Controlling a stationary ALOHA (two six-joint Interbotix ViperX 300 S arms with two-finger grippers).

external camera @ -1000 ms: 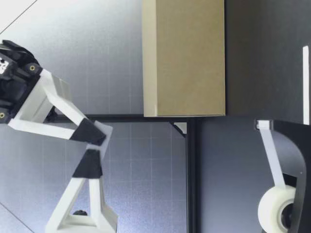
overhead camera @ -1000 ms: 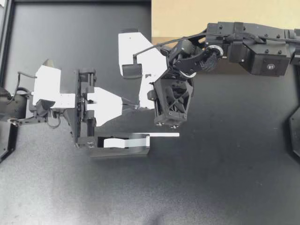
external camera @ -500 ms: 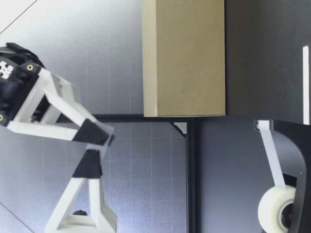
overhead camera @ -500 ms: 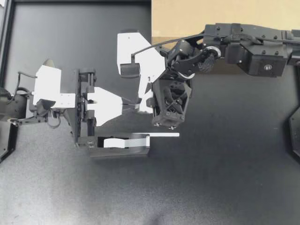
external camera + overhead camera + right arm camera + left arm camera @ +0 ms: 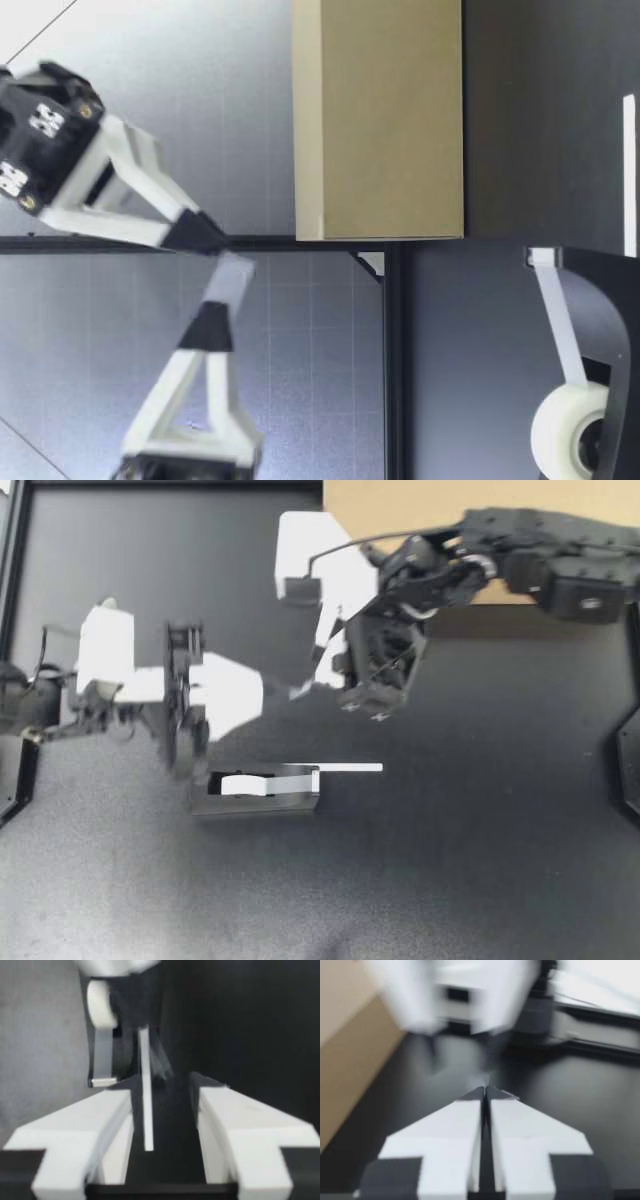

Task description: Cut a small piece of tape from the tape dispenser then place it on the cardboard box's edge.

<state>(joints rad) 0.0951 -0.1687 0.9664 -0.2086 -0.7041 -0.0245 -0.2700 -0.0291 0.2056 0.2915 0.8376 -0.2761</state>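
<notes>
The black tape dispenser [image 5: 255,786] lies near mid-table with its white roll [image 5: 243,785]. A separate thin white bar lies beside it, reaching past its cutter end. My left gripper [image 5: 296,692] is shut above and behind the dispenser; a short piece of clear tape is held in its fingertips [image 5: 465,1120]. My right gripper [image 5: 328,676] hangs open, its tips close to the left one's. From the right wrist the bar [image 5: 145,1095] shows on the table below, between the open fingers [image 5: 107,1120]. The cardboard box [image 5: 400,502] stands at the back, partly under the right arm. Low view: both grippers' tips [image 5: 225,255] almost meet, high above the table.
The box [image 5: 380,120] stands farther from the low camera than the dispenser [image 5: 595,300] and its roll [image 5: 565,430]. A black frame borders the dark mat [image 5: 450,880], which stretches in front of and beside the dispenser.
My right gripper has opened and drawn back toward the box, moving fast. My left gripper stays shut and has shifted slightly toward the back. Dispenser and bar have not moved.
</notes>
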